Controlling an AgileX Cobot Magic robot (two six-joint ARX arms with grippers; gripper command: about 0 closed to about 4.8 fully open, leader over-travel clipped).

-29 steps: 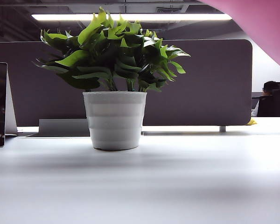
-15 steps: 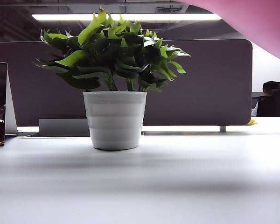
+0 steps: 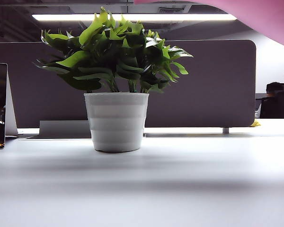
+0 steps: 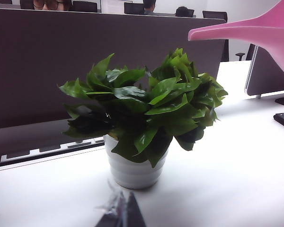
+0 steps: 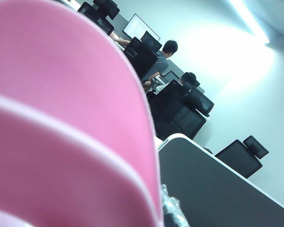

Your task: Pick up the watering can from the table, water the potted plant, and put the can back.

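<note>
1. The watering can (image 4: 255, 33) is off the tabletop (image 3: 180, 184), up in the air. In the left wrist view its long pink spout runs nearly level, with the tip above the upper edge of the leaves on the side nearest the can's body.
2. In the exterior view only a pink slab of the can (image 3: 255, 16) shows, along the top right corner, higher than the plant and off to its right.
3. The right claw (image 5: 173, 213) is pressed close against the can: the pink body (image 5: 61, 132) fills most of the right wrist view, and only a blurred bit of the claw shows at the can's edge. Its fingers cannot be made out, so I cannot tell from the pictures whether it is spread or clamped on the can.
4. The left claw (image 4: 123, 215) shows only as a dark, blurred tip at the edge of its own view. It sits low, in front of the pot and apart from it, with nothing visible in it. It is pressed together.
5. The potted plant (image 3: 116, 80) stands upright on the tabletop, ahead of the left claw and below the spout. Its white ribbed pot (image 4: 132, 170) rests flat, and the leaves spread wider than the pot.
6. A dark grey partition (image 3: 213, 85) stands behind the plant.
</note>
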